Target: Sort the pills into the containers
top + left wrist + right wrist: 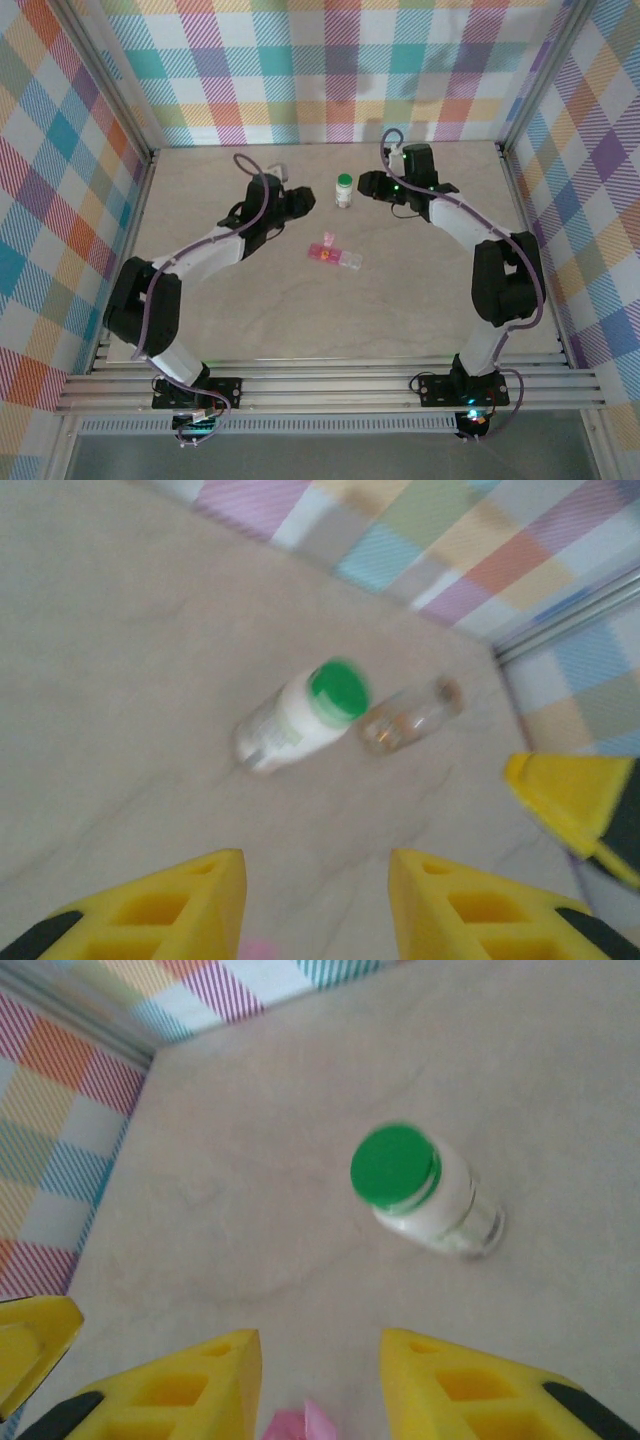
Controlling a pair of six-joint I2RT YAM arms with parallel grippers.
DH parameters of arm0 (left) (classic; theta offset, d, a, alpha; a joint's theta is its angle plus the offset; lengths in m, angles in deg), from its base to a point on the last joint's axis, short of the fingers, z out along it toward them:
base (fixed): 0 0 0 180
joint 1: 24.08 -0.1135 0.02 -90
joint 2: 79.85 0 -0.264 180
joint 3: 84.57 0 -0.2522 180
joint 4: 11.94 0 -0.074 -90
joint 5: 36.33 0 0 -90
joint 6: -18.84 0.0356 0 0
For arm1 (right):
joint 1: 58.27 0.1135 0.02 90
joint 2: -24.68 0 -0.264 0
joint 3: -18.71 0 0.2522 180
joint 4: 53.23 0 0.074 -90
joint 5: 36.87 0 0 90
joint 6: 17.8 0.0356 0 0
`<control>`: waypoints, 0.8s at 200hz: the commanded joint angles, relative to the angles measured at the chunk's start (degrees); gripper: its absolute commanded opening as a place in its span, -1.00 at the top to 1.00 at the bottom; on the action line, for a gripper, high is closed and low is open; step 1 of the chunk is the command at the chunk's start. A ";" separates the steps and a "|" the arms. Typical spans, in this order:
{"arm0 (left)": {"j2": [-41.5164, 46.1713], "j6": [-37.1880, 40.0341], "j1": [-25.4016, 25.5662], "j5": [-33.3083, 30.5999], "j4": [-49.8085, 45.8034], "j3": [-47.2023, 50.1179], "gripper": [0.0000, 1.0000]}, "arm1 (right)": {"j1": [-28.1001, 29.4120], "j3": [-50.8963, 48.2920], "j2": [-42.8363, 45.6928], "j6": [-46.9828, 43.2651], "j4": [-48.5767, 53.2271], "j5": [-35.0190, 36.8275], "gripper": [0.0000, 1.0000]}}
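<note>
Beige marbled tabletop [400, 320] is lying bare across most of its surface. Pastel plaid walls [330, 70] are closing it in at the back and both sides, meeting at grey metal corner posts [110, 80]. Ribbed aluminium rails [330, 385] are running along the near edge.

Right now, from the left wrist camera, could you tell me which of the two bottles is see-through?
The smaller clear bottle, just right of the green-capped white bottle; its body is transparent, whereas the other's is opaque white.
</note>
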 commanded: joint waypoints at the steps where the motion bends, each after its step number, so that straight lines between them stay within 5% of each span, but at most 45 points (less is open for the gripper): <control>1: 2.30 2.20 -1.27 2.38 -5.74 6.08 0.17 | 2.26 -2.29 1.69 -6.26 6.17 -1.68 0.25; 59: 3.13 1.27 -1.54 8.53 -2.35 15.73 0.19 | 4.50 -0.21 -6.28 -8.37 8.79 -0.76 0.37; 160: -4.99 -0.47 -1.55 12.80 2.02 13.75 0.29 | 6.32 7.81 -17.71 -10.47 12.73 -5.64 0.82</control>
